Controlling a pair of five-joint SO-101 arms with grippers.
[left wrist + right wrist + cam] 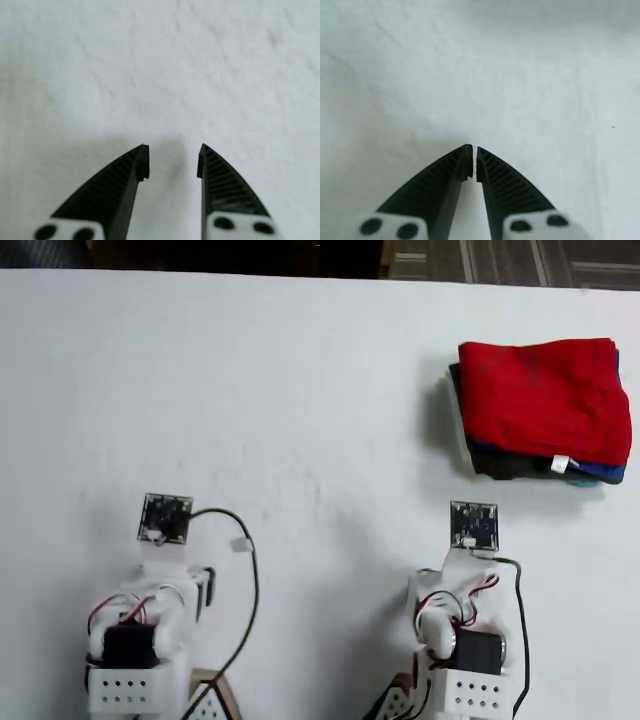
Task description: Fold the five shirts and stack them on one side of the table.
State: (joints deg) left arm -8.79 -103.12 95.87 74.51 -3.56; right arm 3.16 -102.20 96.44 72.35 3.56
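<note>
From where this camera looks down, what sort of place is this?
Probably a robotics test bench: one small wired arm and a second arm sit at a white table, with a stack of folded shirts, red on top.

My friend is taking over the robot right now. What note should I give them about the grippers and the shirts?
Left gripper: open, empty, over the bare table.
Right gripper: shut, empty, also over the table.
Shirts: one folded stack at the right of the high view, with the red shirt on top and blue cloth and dark cloth under it.
Done: folding and stacking look finished.
Left: count the layers. I cannot tell if all five are there.
</note>
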